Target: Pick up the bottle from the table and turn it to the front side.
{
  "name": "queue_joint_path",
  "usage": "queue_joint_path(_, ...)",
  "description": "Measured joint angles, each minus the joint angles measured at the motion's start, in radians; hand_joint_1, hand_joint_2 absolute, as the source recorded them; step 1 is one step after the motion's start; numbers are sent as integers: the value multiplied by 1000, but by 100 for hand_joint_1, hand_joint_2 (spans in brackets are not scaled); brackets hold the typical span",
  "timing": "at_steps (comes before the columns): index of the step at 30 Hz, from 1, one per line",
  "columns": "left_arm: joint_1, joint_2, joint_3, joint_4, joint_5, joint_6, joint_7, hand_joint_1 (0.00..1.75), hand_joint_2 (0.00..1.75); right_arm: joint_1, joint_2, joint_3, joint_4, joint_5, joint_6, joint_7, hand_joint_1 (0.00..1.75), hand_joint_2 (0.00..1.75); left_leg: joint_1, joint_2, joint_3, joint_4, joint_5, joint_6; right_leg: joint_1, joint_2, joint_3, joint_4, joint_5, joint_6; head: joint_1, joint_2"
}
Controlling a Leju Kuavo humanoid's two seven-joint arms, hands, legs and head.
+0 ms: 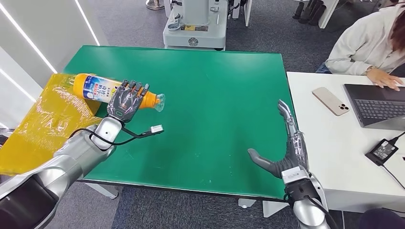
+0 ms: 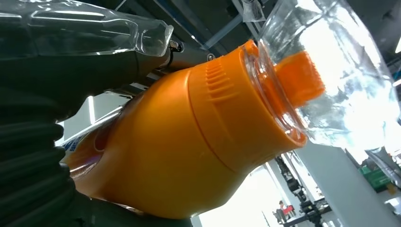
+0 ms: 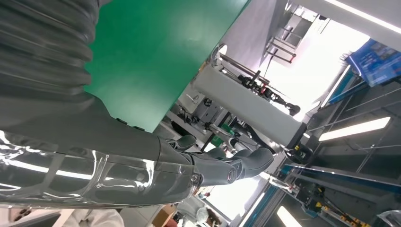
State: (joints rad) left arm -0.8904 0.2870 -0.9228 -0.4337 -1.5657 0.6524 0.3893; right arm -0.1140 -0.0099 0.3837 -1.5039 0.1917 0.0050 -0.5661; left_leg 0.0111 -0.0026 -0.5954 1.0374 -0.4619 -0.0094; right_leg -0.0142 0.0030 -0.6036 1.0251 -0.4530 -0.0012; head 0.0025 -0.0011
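Bottle (image 1: pixel 102 90) is off the green table (image 1: pixel 215 95), lying on its side in the robot's left hand (image 1: pixel 125 102) over the table's left side, just beside a crumpled yellow bag (image 1: pixel 45 121). Its long axis runs roughly level, the base toward the bag, the clear cap (image 1: pixel 159 101) toward the table's middle. From the wrist you see the orange shoulder (image 2: pixel 189 142) filling the palm, fingers wrapped round the neck end. Part of the white label (image 1: pixel 98 88) faces up. I'd say the next move is a roll about that long axis, and the left hand alone can do it. The right hand (image 1: pixel 286 152) rests well apart near the table's right edge, fingers spread, holding nothing. A person (image 1: pixel 367 43) works at a laptop (image 1: pixel 377 105) on the white desk (image 1: pixel 334 157)
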Motion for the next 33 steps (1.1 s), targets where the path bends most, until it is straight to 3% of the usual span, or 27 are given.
queue_joint_path(10, 40, 53, 8, 13, 1, 2, -8, 175, 175, 37, 0, -45, -40, 27, 14, 10, 0, 175, 0, 0, 0, -1, 0, 0, 0, 0, 0, 0, 0, 0, 0, 0)
queue_joint_path(29, 207, 125, 205, -10, 0, 7, -21, 174, 175, 96, 18, -103, -114, 47, 57, 34, 0, 175, 0, 1, 0, -1, 0, 0, 0, 1, -1, 0, -1, -2, 0, 0)
queue_joint_path(33, 219, 124, 237, -12, 2, -10, -62, 173, 175, 99, 33, -111, -116, 62, 83, 31, 0, 175, 0, 2, 0, -1, 0, 0, 0, 1, -1, 0, -1, -2, 0, 0)
